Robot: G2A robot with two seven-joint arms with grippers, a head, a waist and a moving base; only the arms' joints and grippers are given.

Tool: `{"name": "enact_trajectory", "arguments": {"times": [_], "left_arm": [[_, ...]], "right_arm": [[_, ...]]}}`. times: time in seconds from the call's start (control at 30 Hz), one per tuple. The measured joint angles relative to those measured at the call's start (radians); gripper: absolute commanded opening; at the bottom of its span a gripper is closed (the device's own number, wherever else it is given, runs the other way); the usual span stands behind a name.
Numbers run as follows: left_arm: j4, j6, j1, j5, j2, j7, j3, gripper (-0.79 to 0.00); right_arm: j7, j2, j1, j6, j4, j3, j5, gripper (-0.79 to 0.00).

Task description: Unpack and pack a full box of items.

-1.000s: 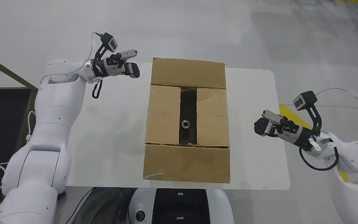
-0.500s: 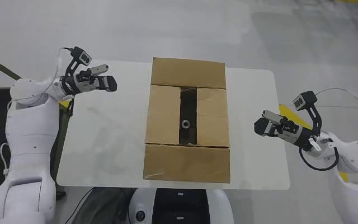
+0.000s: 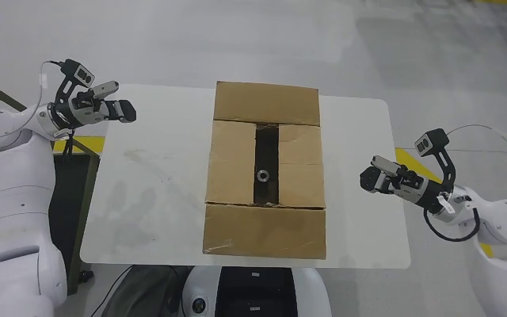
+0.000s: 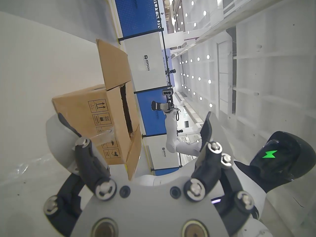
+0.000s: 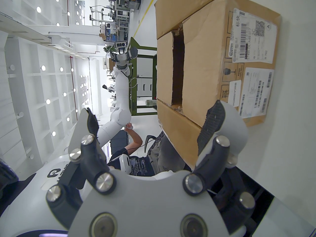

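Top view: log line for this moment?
box: on table, flaps part open | left gripper: open, empty | right gripper: open, empty

One box (image 3: 238, 158), one table (image 3: 158, 198), one small ring (image 3: 262, 174) — two: left hand (image 3: 123, 110), right hand (image 3: 367, 178).

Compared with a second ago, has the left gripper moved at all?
Yes. The left gripper has pulled away from the cardboard box, which stayed put, out to the table edge on its own side.

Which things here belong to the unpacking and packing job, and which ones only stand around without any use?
Job: cardboard box, flaps partly open; small round item in its gap; left gripper and right gripper, both open.
Around: white table under the box; green stand beside the table.
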State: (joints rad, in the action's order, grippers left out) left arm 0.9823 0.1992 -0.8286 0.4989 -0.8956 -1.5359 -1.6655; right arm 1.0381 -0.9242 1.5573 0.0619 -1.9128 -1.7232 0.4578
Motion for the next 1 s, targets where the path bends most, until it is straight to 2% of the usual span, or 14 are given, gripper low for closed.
{"name": "enact_trajectory", "arguments": {"times": [0.7, 0.83, 1.0], "left_arm": [[0.0, 0.0, 0.0, 0.0, 0.0, 0.0, 0.0, 0.0], [0.0, 0.0, 0.0, 0.0, 0.0, 0.0, 0.0, 0.0], [0.0, 0.0, 0.0, 0.0, 0.0, 0.0, 0.0, 0.0]], "right_arm": [[-0.014, -0.001, 0.001, 0.0, -0.011, 0.005, -0.003, 0.0], [-0.047, -0.002, -0.026, 0.033, -0.061, 0.06, -0.049, 0.0], [-0.088, -0.013, -0.118, 0.082, -0.089, 0.196, -0.046, 0.0]]}}
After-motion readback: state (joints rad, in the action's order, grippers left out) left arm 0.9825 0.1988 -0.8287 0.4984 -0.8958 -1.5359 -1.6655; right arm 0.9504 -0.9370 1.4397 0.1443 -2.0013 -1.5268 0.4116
